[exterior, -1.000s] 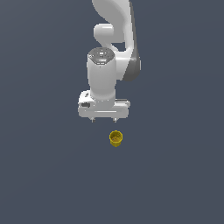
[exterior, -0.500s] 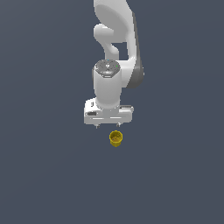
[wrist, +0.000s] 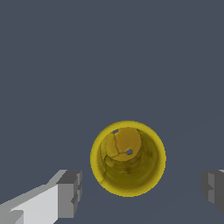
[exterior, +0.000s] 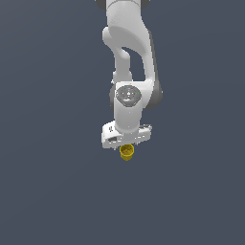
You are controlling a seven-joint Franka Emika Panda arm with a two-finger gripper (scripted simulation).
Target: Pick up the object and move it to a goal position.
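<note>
The object is a small yellow cup point(exterior: 127, 152) with a hollow top, standing upright on the dark floor. In the exterior view my white gripper point(exterior: 126, 146) sits directly over it and leaves its open top in view. In the wrist view the yellow cup point(wrist: 127, 158) lies between my two fingers, and I look straight down into it. One fingertip point(wrist: 70, 194) and the other fingertip point(wrist: 213, 188) stand wide apart on either side of the cup, with a gap to it on each side. The gripper point(wrist: 141, 191) is open and holds nothing.
The plain dark grey floor point(exterior: 57, 191) lies all around. No goal marker shows in either view.
My arm has moved toward the exterior view's right and down, from up and to the left of the cup to right over it. The cup has not moved.
</note>
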